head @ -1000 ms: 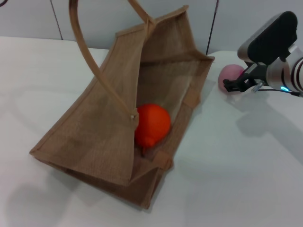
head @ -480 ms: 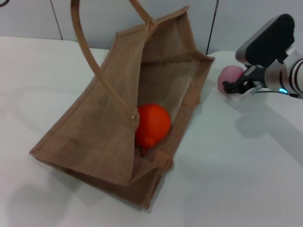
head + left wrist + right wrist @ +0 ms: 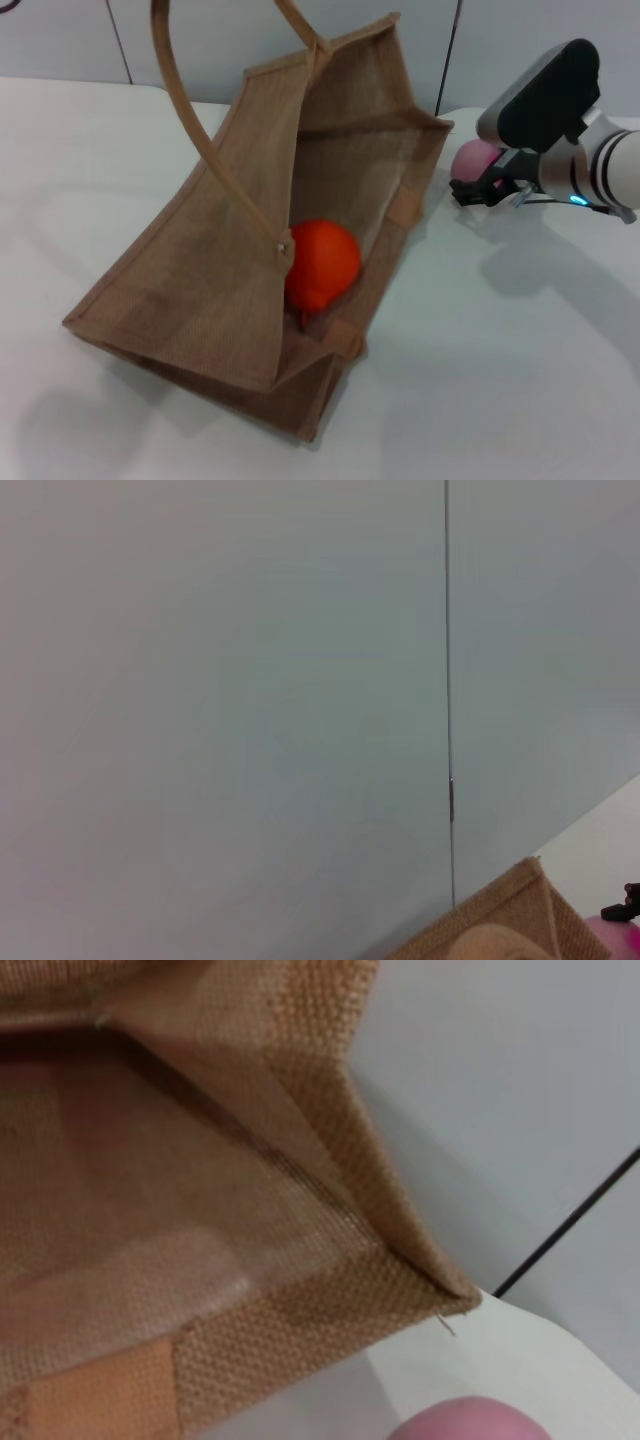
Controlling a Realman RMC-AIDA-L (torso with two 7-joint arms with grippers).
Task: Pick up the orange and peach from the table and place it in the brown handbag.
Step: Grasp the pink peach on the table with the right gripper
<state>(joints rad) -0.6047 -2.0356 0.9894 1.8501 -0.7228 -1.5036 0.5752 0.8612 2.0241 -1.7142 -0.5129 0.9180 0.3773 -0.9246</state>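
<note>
Partly hidden behind the right gripper [image 3: 470, 190], the pale pink roundish peach [image 3: 472, 158] sits beside the tan woven jute handbag [image 3: 200, 290]; whether the fingers grasp it cannot be told. The orange-red smooth orange [image 3: 322, 262] lies inside.

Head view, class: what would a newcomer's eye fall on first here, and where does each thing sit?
The brown handbag dominates, lying tipped open across the middle of the white table. The bright orange sits inside it, near the open mouth. At the right, the right gripper is at the pale pink peach, just beyond the bag's far corner.
</note>
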